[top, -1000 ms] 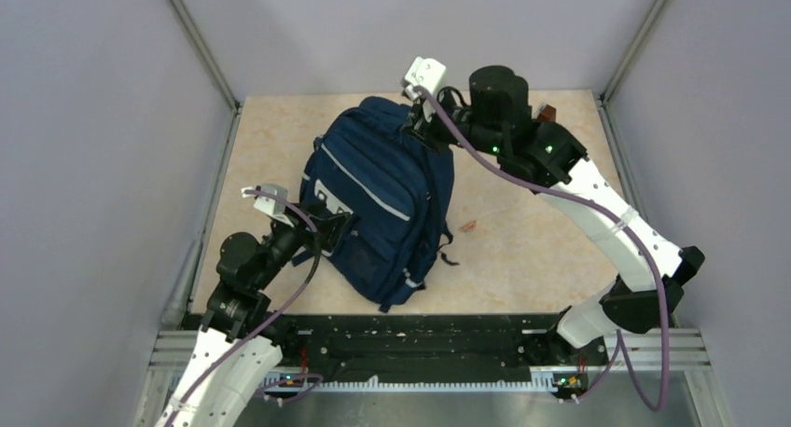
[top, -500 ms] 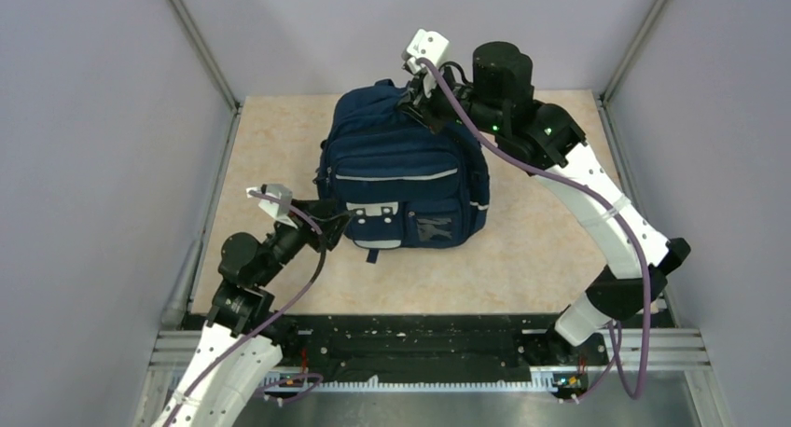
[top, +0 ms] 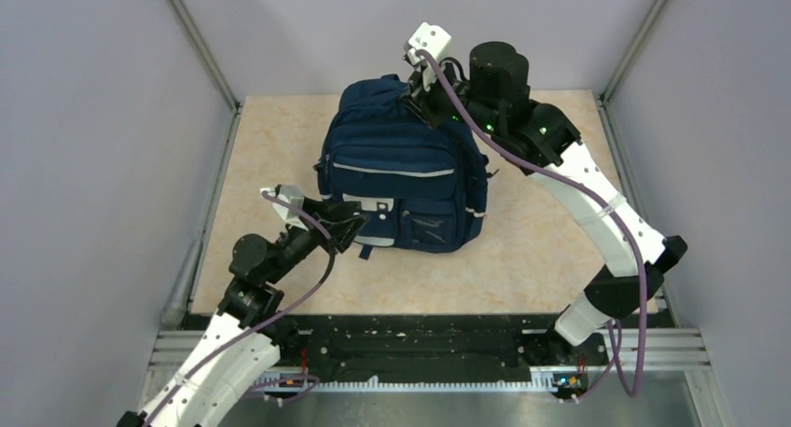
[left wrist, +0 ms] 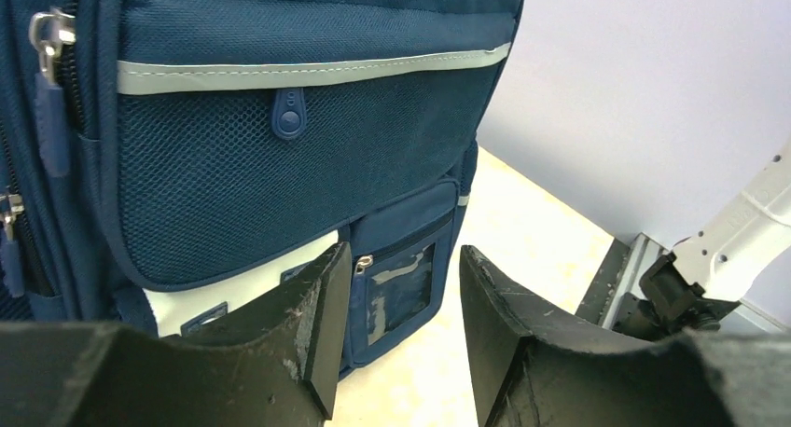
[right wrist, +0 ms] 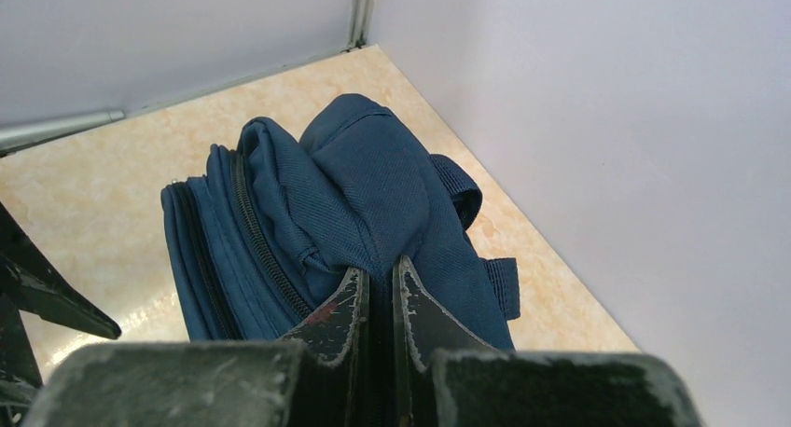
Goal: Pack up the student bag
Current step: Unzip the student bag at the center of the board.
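Beige table (top: 532,259); student bag (top: 401,180) upright

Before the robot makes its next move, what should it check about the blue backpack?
1. Right pincer shut on the top of the big navy blue fabric backpack: ok.
2. Backpack standing upright on the beige tabletop: ok.
3. Left pincer open, facing the backpack's lower front pockets: ok.
4. Left pincer clear of the fabric: cannot tell.
5. Main zip open for packing: cannot tell.
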`<state>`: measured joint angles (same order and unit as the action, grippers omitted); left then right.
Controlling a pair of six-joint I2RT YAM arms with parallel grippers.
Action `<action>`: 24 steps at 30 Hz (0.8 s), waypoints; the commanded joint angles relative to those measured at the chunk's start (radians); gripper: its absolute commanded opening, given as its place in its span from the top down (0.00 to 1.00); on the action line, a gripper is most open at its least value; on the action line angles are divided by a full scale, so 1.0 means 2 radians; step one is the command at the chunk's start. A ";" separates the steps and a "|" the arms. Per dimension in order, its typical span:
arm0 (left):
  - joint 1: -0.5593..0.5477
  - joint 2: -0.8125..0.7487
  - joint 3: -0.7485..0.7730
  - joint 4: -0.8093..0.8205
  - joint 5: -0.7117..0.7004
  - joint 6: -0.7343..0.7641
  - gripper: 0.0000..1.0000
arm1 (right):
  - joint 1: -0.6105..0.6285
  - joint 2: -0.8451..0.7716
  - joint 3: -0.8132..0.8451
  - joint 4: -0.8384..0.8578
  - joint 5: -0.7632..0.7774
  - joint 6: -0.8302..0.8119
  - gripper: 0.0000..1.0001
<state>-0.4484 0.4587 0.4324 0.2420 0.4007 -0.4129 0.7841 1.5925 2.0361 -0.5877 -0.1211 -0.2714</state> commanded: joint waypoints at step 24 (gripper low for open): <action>-0.072 0.120 0.058 0.157 -0.182 0.109 0.53 | 0.000 -0.039 -0.005 0.182 0.002 0.024 1.00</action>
<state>-0.5842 0.6762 0.4984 0.4484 0.0769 -0.2104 0.7841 1.5925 2.0060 -0.5400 -0.1158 -0.2604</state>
